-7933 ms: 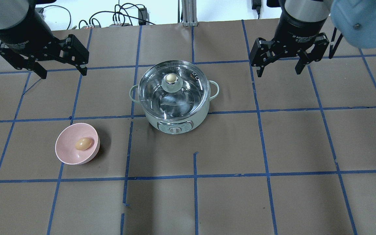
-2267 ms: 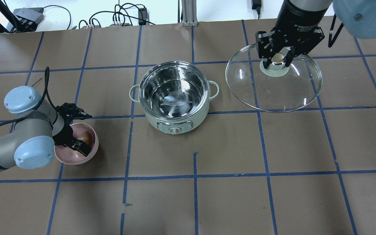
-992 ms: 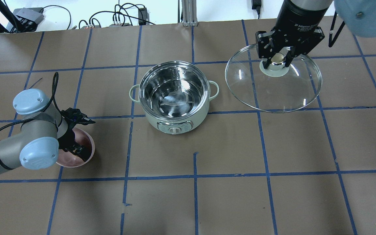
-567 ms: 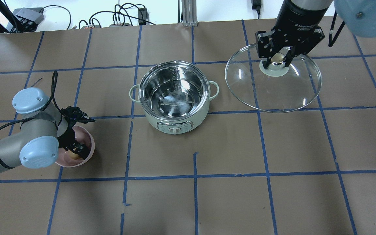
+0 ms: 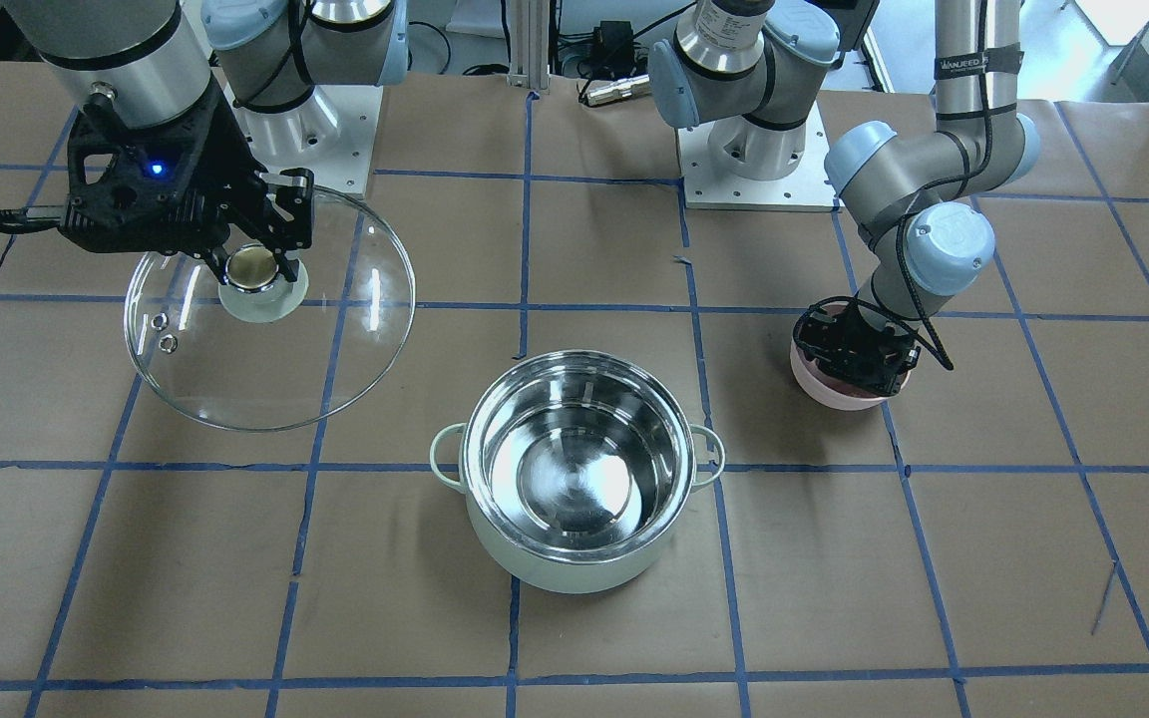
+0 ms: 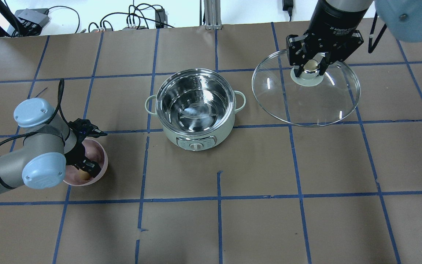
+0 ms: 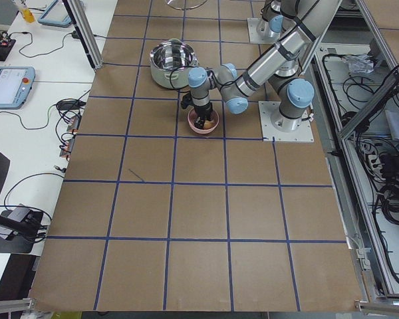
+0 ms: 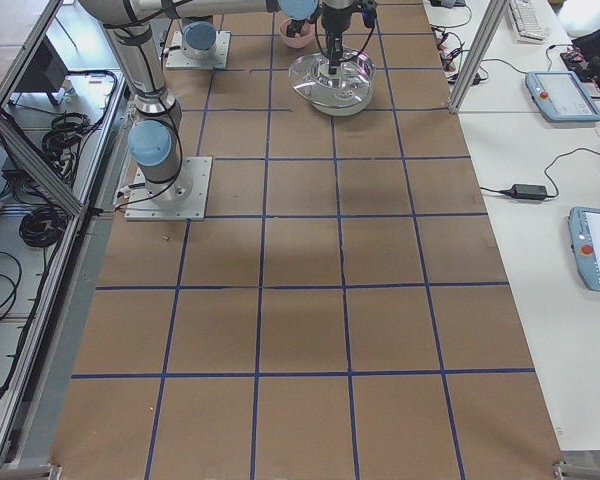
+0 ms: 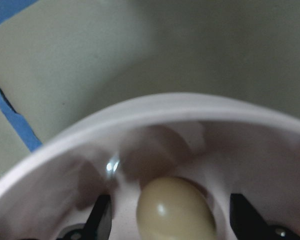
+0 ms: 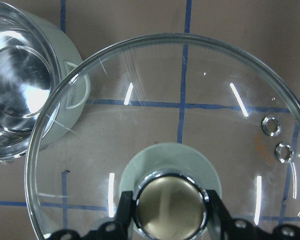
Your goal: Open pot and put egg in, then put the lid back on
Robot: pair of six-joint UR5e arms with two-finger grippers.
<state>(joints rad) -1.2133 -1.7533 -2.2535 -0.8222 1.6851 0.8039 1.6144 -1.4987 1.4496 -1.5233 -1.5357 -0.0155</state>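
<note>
The mint-green pot stands open at the table's middle, its steel inside empty; it also shows in the front view. My right gripper is shut on the brassy knob of the glass lid and holds the lid above the table, to the right of the pot. The brown egg lies in the pink bowl. My left gripper reaches into the bowl, open, with one finger on each side of the egg and a gap to each.
The table is brown paper with a blue tape grid. The pink bowl sits about one grid square left of the pot in the overhead view. Cables and the arm bases are at the robot's edge of the table.
Since the earliest frame the right gripper has lifted the lid off the pot and moved it right. The left gripper has come down into the bowl; lately the egg shows between its fingers.
</note>
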